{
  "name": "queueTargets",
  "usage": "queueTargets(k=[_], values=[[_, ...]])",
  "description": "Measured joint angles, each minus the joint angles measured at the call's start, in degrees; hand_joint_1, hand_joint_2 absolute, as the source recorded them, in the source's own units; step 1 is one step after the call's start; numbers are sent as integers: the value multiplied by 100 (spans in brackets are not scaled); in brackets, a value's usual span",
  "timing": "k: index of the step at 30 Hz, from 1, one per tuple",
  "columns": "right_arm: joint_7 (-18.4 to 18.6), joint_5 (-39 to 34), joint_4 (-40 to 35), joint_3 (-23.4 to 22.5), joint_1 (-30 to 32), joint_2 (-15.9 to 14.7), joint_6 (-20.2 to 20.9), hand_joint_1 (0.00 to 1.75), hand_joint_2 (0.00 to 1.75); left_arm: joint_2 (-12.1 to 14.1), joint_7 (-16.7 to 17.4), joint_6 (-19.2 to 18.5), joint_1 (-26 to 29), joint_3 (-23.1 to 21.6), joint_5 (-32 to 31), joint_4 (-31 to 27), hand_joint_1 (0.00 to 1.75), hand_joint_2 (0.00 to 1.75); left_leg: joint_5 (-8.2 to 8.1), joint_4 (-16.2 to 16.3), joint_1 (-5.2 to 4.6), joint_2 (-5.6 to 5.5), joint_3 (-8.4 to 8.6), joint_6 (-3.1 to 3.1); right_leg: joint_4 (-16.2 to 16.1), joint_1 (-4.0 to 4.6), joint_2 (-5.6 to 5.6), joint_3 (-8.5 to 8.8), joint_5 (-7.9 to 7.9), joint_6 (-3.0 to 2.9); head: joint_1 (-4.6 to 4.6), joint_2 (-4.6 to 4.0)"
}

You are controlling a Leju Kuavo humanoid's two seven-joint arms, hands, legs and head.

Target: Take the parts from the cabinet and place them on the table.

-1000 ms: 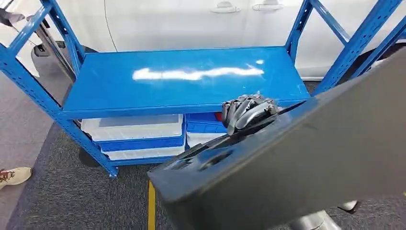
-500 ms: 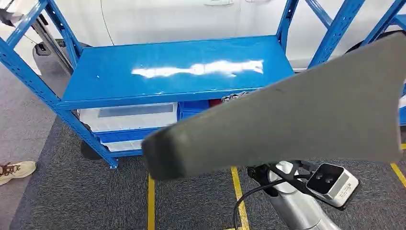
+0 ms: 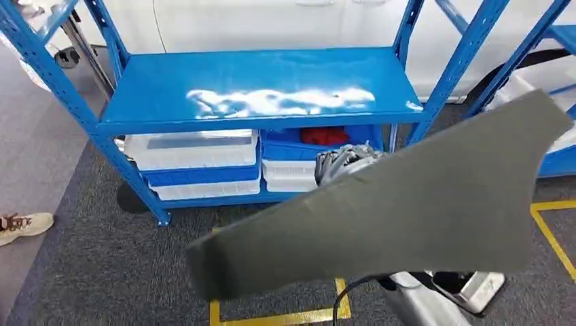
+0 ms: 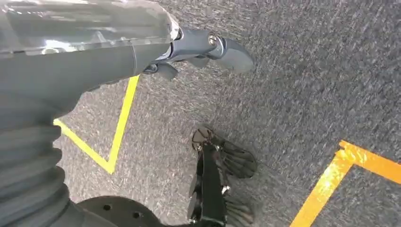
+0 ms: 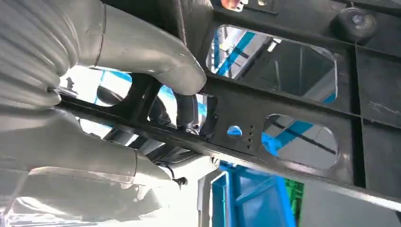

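Rack: big blue shelving unit across the far side of the scene, its top shelf bare and glossy. In my judgement the main hazard: the long part could clip a right-hand upright as the robot turns away.
Panel: large dark grey part, off the rack, held in the air on the near right, slanting from near left up to far right. It hides much of the floor and any table, so I judge a blind set-down the next risk.
Bins: white and blue trays on the low shelf, far left of the panel; its low end could brush them if it swings.
Right hand: wrapped over the panel's far edge, gripping it; the right wrist view shows the thumb pressed on the ribbed black underside. A one-handed hold near one edge looks prone to twisting or slipping.
Left hand: hanging over the carpet, carrying nothing, fingers loosely apart; it gives the panel no support.
Shoe: a person's foot at the near left, well apart.
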Motion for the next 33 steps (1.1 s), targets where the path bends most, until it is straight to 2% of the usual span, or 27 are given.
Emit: queueTargets(k=[1,2,3,4,6,7,8,9,11,12,13,14,15,16,17,18,19,20,21,22,23,24,27,28,29,31,33], values=[[0,9,-15,-13,35,0,7,175,175,0,-27,-15,1,7,4,0,0,175,65,1,-9,1,-83,-4,480,-9,-3,-127,-359,17,0,0],[0,24,-15,-20,71,0,13,175,175,0,-44,-26,1,20,22,0,0,175,128,12,-14,3,-167,-6,918,-9,-2,-221,-573,26,0,0],[0,33,-15,-22,103,0,24,175,175,0,-66,-37,1,39,24,0,0,175,182,22,-15,6,-253,-10,1193,-10,-3,-244,-590,32,0,0],[0,50,-15,-24,129,0,42,175,175,0,-92,-50,0,57,24,0,0,175,236,37,-16,12,-342,-19,1232,-10,-2,-156,-449,30,0,0],[0,55,-46,-31,149,0,92,175,175,0,-147,-79,0,79,22,0,0,175,326,78,-19,14,-498,-39,687,-6,-2,326,-52,-7,0,0],[0,55,-70,-39,147,0,109,175,175,0,-169,-88,0,83,22,0,0,175,373,106,-22,12,-565,-54,130,1,-1,737,46,-47,0,0],[0,55,-116,-48,145,0,118,175,175,0,-206,-96,1,85,22,0,0,175,412,126,-26,10,-614,-82,-425,21,0,1088,-164,-98,0,0],[0,55,-160,-64,146,4,142,175,175,-2,-235,-101,-1,87,22,0,0,175,456,137,-40,4,-633,-112,-726,50,1,1233,-243,-117,-2,0],[-2,28,-190,-101,141,4,197,175,175,7,-250,-107,8,98,22,0,0,175,565,72,-21,5,-635,-179,-673,78,1,1170,-156,-152,0,0],[0,22,-199,-112,144,4,203,175,175,7,-258,-112,4,98,20,0,0,175,596,59,-28,4,-650,-212,-684,77,-1,1128,-122,-204,-2,0],[0,22,-201,-116,150,6,206,175,175,20,-269,-112,9,101,20,-2,0,175,600,75,-40,-4,-679,-243,-746,-2,-22,1113,-35,-272,0,0],[0,18,-201,-123,142,9,217,175,175,37,-274,-118,16,105,13,-4,0,175,387,195,-22,-10,-733,-271,-755,11,-42,1079,11,-308,0,0],[0,15,-210,-127,140,15,219,175,175,39,-263,-133,21,105,11,-4,0,175,24,503,-16,-13,-828,-288,-754,10,-39,1018,61,-350,0,0],[2,22,-225,-131,150,17,227,175,175,50,-245,-142,19,105,-4,-4,0,175,-323,934,-4,-12,-949,-314,-751,13,-39,952,115,-355,0,0],[2,57,-242,-133,160,17,234,175,175,65,-224,-151,15,105,-13,-4,0,175,-573,1402,0,-12,-1075,-339,-746,14,-43,883,168,-356,0,0],[0,66,-262,-133,180,17,252,175,175,68,-197,-166,14,103,-48,-4,0,175,-639,1785,3,-12,-1157,-361,-734,13,-47,810,219,-349,0,0],[2,64,-286,-136,216,17,289,175,175,74,-188,-173,16,103,-63,-4,0,175,-496,1928,9,-11,-1128,-373,-719,10,-48,734,268,-335,0,0],[0,59,-297,-149,239,17,345,175,175,77,-184,-182,17,103,-85,-4,0,175,-304,1813,15,-11,-991,-375,-701,9,-48,675,303,-322,-2,0],[0,53,-297,-157,251,17,396,175,175,79,-173,-182,17,103,-105,-4,0,175,-92,1462,18,-11,-715,-368,-677,4,-47,611,331,-304,0,0],[2,48,-297,-168,256,17,418,175,175,83,-171,-182,13,103,-107,-4,0,175,10,958,19,-12,-362,-352,-647,1,-43,566,352,-285,-2,0],[2,48,-306,-177,257,17,420,175,175,92,-169,-184,7,103,-107,-4,0,175,-47,399,18,-18,23,-324,-612,2,-43,538,368,-261,-2,0],[0,46,-330,-188,259,15,420,175,175,94,-169,-188,-9,103,-111,-4,0,175,-177,65,-13,-29,246,-292,-581,29,-32,482,381,-235,0,0],[0,31,-339,-192,258,15,435,175,175,96,-173,-206,-9,101,-122,-4,0,175,-177,43,-41,-19,173,-199,-586,19,-8,456,489,-111,0,0],[0,48,-337,-192,255,15,435,175,175,92,-173,-208,-1,103,-125,-4,0,175,-117,-7,14,35,165,-123,-562,39,11,426,477,-76,0,0],[0,57,-334,-192,250,15,433,175,175,92,-173,-212,-9,103,-125,-4,0,175,-87,-11,9,72,140,-84,-460,10,11,387,361,-49,0,0],[0,68,-328,-192,247,15,426,175,175,92,-175,-217,-17,103,-125,-4,0,175,-39,-9,1,131,61,-17,276,-10,2,81,-138,11,0,0],[0,77,-304,-188,257,15,400,175,175,92,-186,-227,-11,103,-118,-4,0,175,12,-1,-16,205,-25,-8,1163,-15,2,-277,-502,55,0,0]])
